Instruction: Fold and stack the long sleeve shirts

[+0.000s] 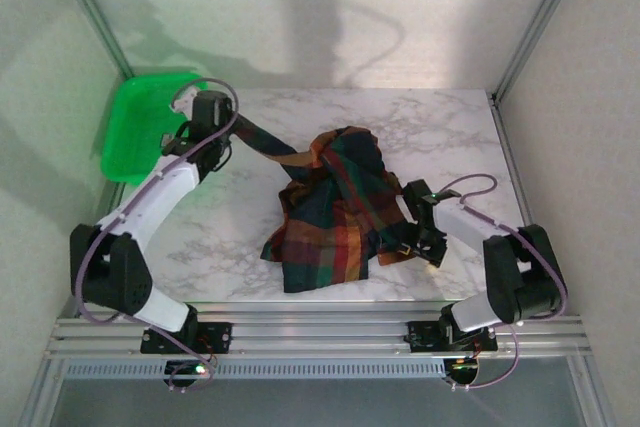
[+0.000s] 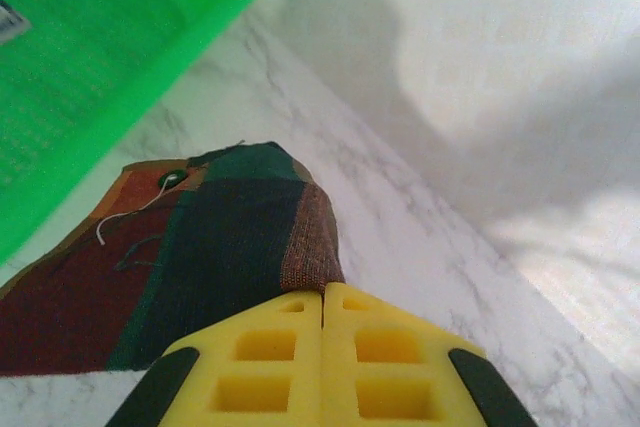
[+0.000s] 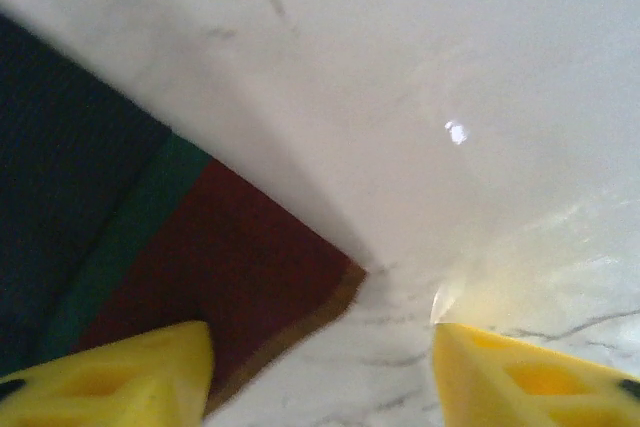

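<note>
A plaid long sleeve shirt (image 1: 335, 212) lies crumpled in the middle of the marble table, checked in dark green, red, orange and navy. One sleeve (image 1: 270, 144) stretches out to the left. My left gripper (image 1: 232, 133) is shut on that sleeve near its end. In the left wrist view the yellow fingers (image 2: 270, 357) are pressed together on the sleeve cloth (image 2: 200, 247), with the left gripper (image 2: 323, 292) over the table beside the tray. My right gripper (image 1: 405, 239) stands open at the shirt's right edge. A dark red corner of the shirt (image 3: 220, 277) lies by the left fingertip of that right gripper (image 3: 325, 352).
A bright green plastic tray (image 1: 140, 122) sits at the table's back left corner, close to the left gripper, also as the tray (image 2: 100, 57) in the left wrist view. White walls enclose the marble table (image 1: 440, 137) on three sides. Bare marble lies right of the shirt.
</note>
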You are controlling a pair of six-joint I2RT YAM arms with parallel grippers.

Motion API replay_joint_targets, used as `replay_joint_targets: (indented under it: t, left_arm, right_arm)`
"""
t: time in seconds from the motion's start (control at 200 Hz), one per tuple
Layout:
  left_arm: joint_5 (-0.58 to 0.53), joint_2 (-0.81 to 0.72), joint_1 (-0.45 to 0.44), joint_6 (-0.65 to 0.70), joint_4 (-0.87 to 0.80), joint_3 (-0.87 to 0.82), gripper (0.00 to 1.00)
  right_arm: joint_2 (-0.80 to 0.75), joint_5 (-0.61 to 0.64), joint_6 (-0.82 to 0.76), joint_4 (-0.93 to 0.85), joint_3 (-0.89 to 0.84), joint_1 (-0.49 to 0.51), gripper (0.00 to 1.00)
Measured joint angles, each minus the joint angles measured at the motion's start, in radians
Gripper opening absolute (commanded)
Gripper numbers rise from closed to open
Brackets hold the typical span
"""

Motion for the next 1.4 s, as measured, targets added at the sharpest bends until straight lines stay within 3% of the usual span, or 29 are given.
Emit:
replay_joint_targets:
  t: [0.15,0.245,0.39,0.516,0.721,0.906,1.136,1.401]
  left_arm:
    - [-0.021,-0.101,0.042,0.007,-0.030,0.000,0.01]
    - [-0.019,-0.139,0.070,0.020,-0.055,0.015,0.01]
    - [-0.015,-0.138,0.100,0.066,-0.106,0.076,0.02]
    - [-0.002,-0.101,0.127,0.137,-0.167,0.236,0.02]
    - [0.045,-0.031,0.209,0.214,-0.216,0.581,0.03]
    - [0.119,0.056,0.283,0.259,-0.243,0.871,0.04]
    - [0.248,0.180,0.376,0.288,-0.257,1.153,0.07]
    - [0.379,0.159,0.455,0.290,-0.133,1.214,0.09]
  right_arm:
    - [0.074,0.043,0.067,0.016,0.066,0.005,0.21]
    - [0.153,0.074,0.077,0.011,0.146,0.006,0.00]
    - [0.177,0.107,0.068,0.027,0.220,-0.014,0.00]
    - [0.017,0.103,0.012,-0.030,0.304,-0.088,0.00]
    - [-0.138,0.037,-0.118,-0.114,0.896,-0.261,0.00]
    - [-0.151,-0.053,-0.164,-0.169,1.265,-0.293,0.00]
    - [-0.076,-0.174,-0.154,-0.185,1.465,-0.349,0.00]
    - [-0.116,-0.228,-0.154,-0.087,1.504,-0.374,0.00]
